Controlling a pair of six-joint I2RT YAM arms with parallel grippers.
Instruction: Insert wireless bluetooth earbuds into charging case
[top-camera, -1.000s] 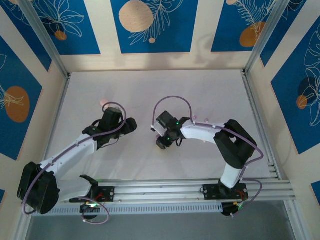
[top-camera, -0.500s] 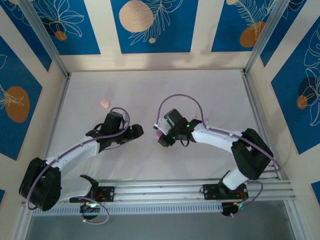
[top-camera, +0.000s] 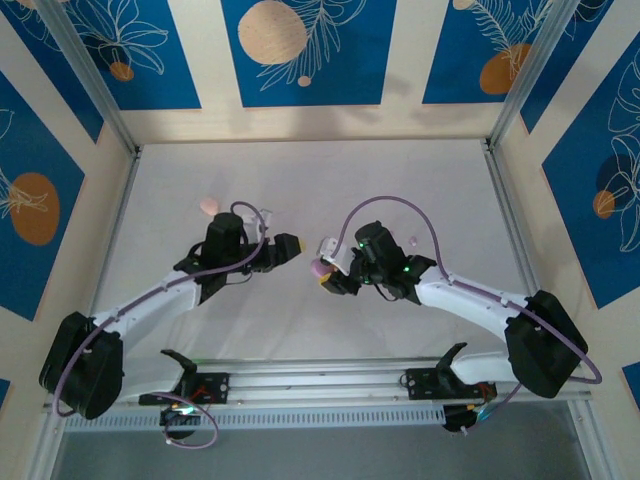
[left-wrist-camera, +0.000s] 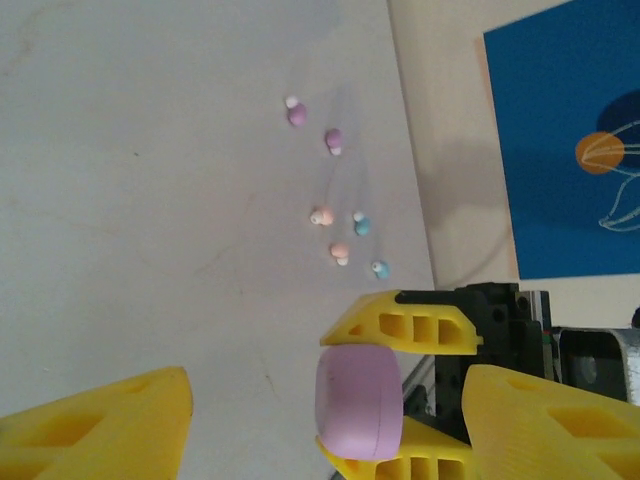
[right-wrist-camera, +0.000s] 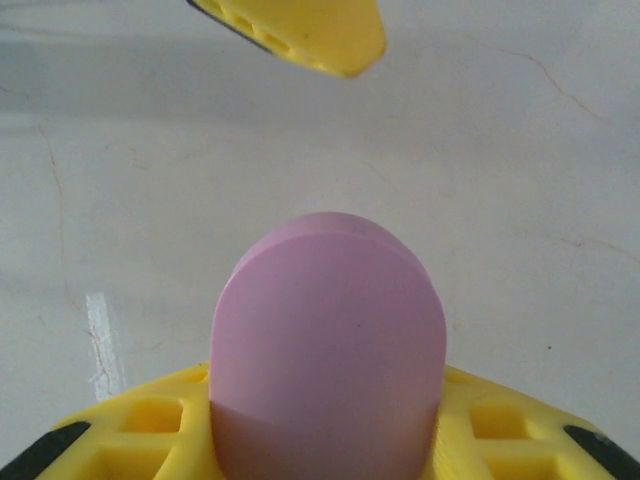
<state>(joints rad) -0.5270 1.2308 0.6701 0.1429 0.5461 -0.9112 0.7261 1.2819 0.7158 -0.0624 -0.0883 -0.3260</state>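
Mid-table, R claw pinches lilac case, prob. offering it to L claw, spread wide & empty opposite, to pop lid; buds lie loose on table beyond.

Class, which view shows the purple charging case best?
The right wrist view: the purple charging case looms large, clamped in the right gripper. The left wrist view shows it smaller; the top external view, a tiny blob.
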